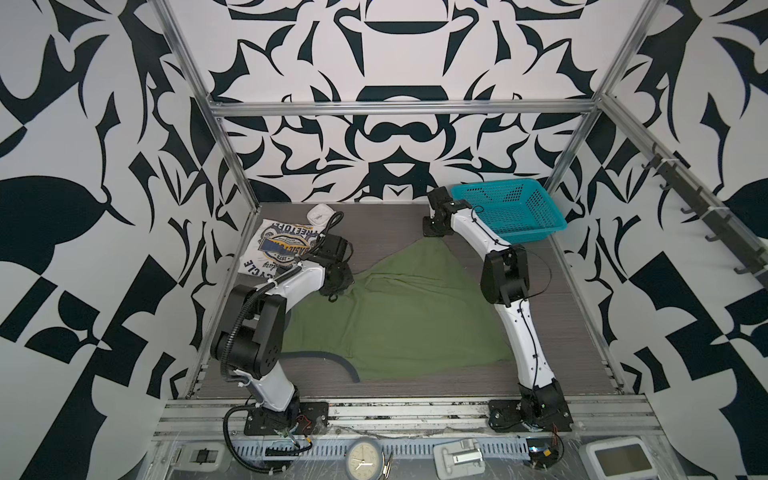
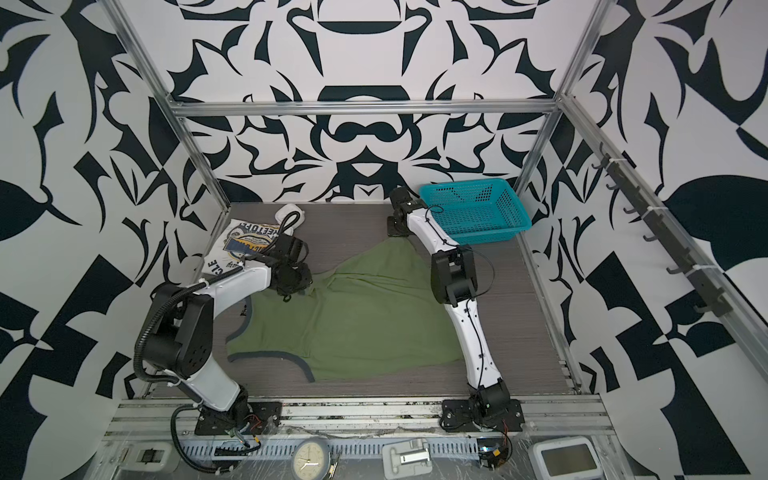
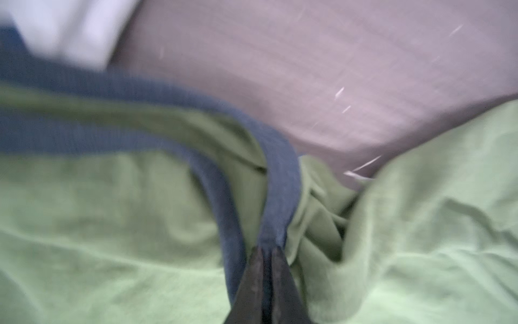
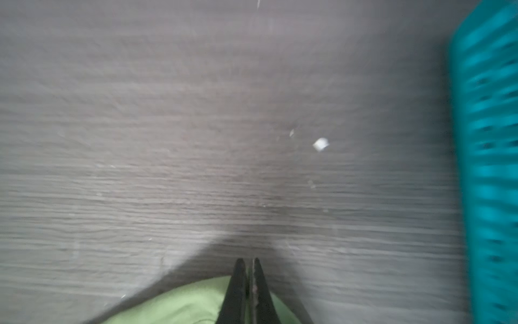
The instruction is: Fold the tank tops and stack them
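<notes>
The olive green tank top [image 1: 415,316] [image 2: 365,324] lies spread and rumpled across the middle of the table, and its dark trim curls near the front. My left gripper [image 1: 332,297] [image 3: 267,248] is shut on the navy trim [image 3: 280,196] at the shirt's left side. My right gripper [image 1: 434,235] [image 4: 248,261] is at the shirt's far corner beside the basket. It is shut, with green cloth [image 4: 182,303] pinched between its fingers. The white tank top [image 1: 270,249] [image 2: 232,245] lies folded at the back left, emblem up, partly hidden by the left arm.
A teal basket [image 1: 507,212] [image 4: 487,157] stands at the back right, close to the right gripper. A small white square clock [image 1: 320,214] sits behind the white shirt. Metal frame posts [image 1: 232,174] edge the table. A round clock [image 1: 363,459] and a white device [image 1: 619,459] lie on the front rail.
</notes>
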